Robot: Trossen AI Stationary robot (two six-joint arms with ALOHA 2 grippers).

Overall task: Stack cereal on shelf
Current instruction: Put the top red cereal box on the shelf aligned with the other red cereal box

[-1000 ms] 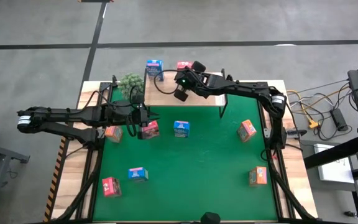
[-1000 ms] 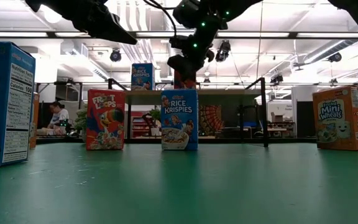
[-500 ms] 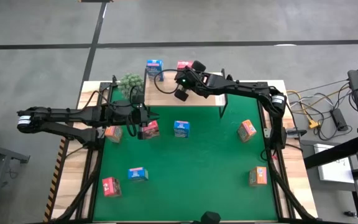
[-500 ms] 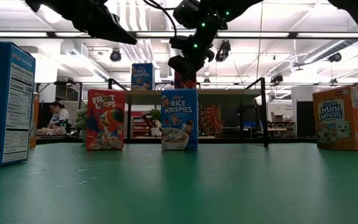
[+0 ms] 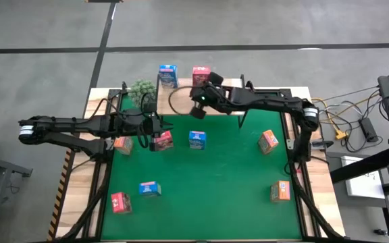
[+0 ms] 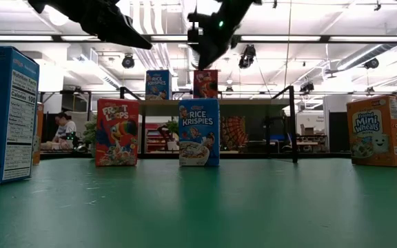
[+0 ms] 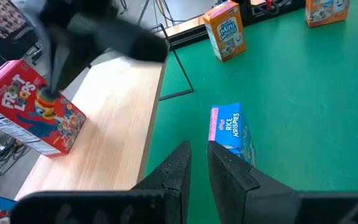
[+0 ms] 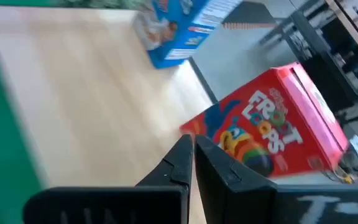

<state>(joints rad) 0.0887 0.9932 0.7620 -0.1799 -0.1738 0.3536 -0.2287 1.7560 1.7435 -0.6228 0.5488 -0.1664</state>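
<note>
Right gripper (image 8: 190, 149), fingers closed and empty, hangs just beside the Froot Loops box (image 8: 272, 127) on the shelf (image 8: 92, 93). Left gripper (image 7: 196, 163) closed. Cardboard judged light, crushable; grip across narrow faces.

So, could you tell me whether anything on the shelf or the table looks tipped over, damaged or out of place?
Nothing stands out. The Rice Krispies box and the Froot Loops box stand upright on the shelf, apart from each other. The boxes on the green table look upright and intact too. The right gripper hangs over the shelf, clear of the boxes.
</note>
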